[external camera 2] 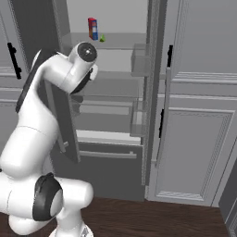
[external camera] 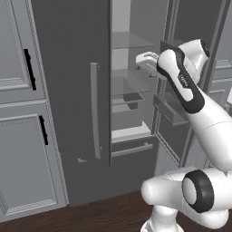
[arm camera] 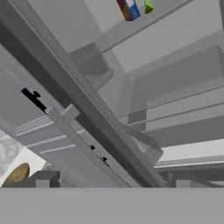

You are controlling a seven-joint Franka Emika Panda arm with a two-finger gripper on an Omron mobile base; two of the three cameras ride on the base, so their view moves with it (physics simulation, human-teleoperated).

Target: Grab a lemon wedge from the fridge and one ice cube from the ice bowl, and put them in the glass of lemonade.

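Gripper (arm camera: 113, 183) open before fridge (external camera: 72, 90); lemon wedge (external camera 2: 102, 38) on shelf.

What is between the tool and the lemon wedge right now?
Nothing visible blocks it. The fridge door is swung open, and the lemon wedge sits exposed on the upper shelf beside the red and blue carton. The tool looks down from above shelf level.

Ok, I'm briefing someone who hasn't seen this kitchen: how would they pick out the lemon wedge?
Find the fridge, the tall dark grey appliance standing open. On its upper shelf stands a red and blue carton; the lemon wedge lies just to its right. It is tiny, yellow-green and wedge-shaped, far smaller than the carton.
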